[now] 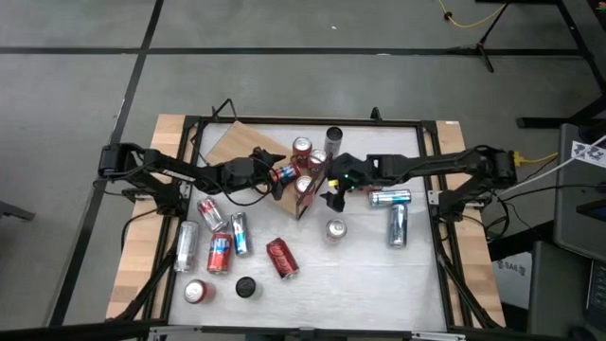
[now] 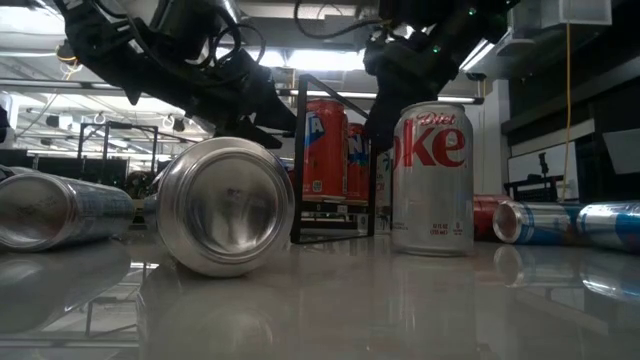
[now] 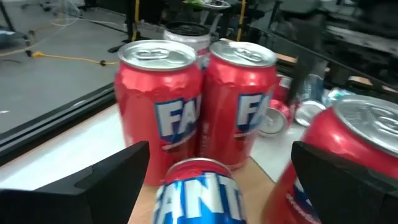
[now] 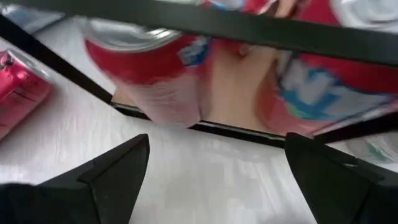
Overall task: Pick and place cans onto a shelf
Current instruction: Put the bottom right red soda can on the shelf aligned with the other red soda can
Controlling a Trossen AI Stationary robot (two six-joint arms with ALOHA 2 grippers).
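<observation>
Red cans (image 3: 158, 106) stand close together on the shelf (image 1: 241, 145). Left pincer (image 3: 214, 180) is wide apart around one more, right pincer (image 4: 214, 180) apart beside the shelf. A bump could topple them.

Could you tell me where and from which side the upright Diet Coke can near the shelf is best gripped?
Grip the Diet Coke can across its round side wall, about mid-height, probably coming down from above. It stands upright and apart from the shelf, so its sides look free; its flat top offers nothing to pinch.
</observation>
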